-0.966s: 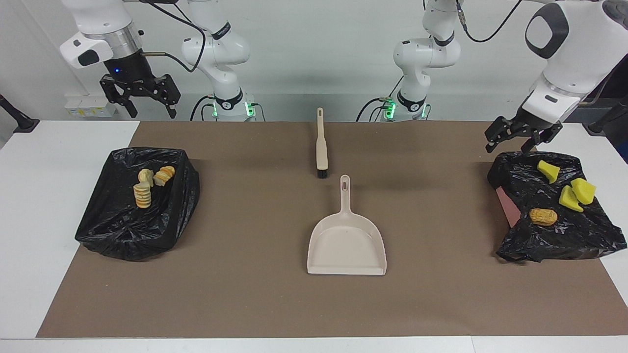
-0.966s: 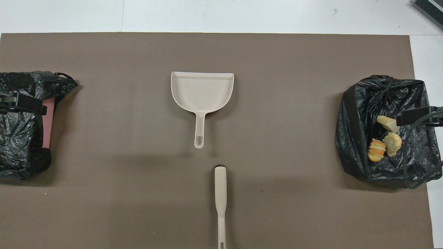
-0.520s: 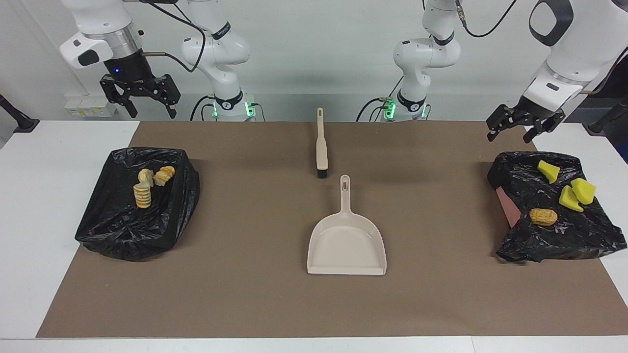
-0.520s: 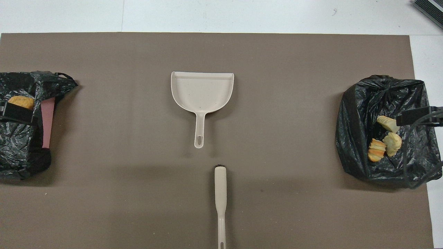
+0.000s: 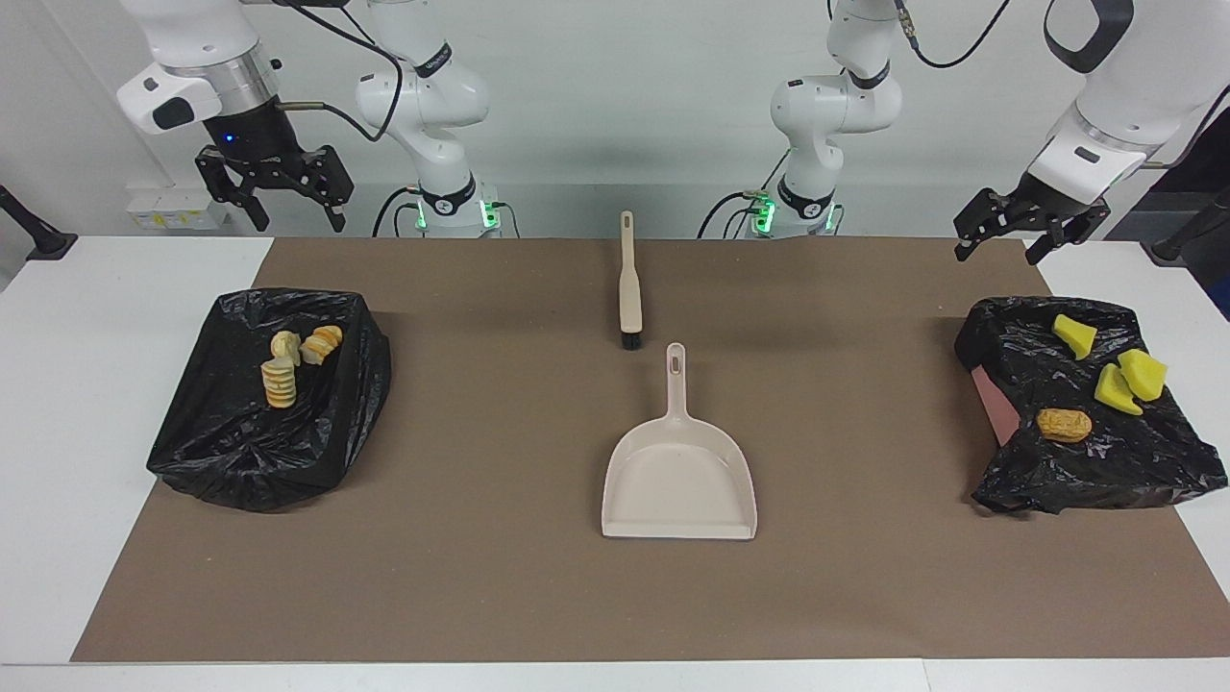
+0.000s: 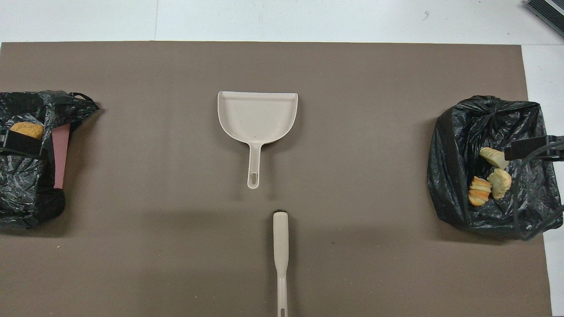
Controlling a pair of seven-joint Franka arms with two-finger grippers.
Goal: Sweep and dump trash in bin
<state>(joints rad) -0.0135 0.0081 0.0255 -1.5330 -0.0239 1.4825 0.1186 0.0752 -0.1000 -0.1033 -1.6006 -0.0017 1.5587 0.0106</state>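
With all 7 scraps (image 5: 1064, 424) already in the 2 bins (image 5: 336, 404) at the mat's ends, both wide, empty grippers (image 5: 1011, 241) (image 5: 280, 203) should lift straight clear.

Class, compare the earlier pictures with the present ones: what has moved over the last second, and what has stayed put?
The left pincer, open and empty, has risen from just above the bin bag at the left arm's end, uncovering the orange-brown lump in the overhead view. Nothing was gripped or released. The right pincer, brush, dustpan and all scraps stayed as they were.
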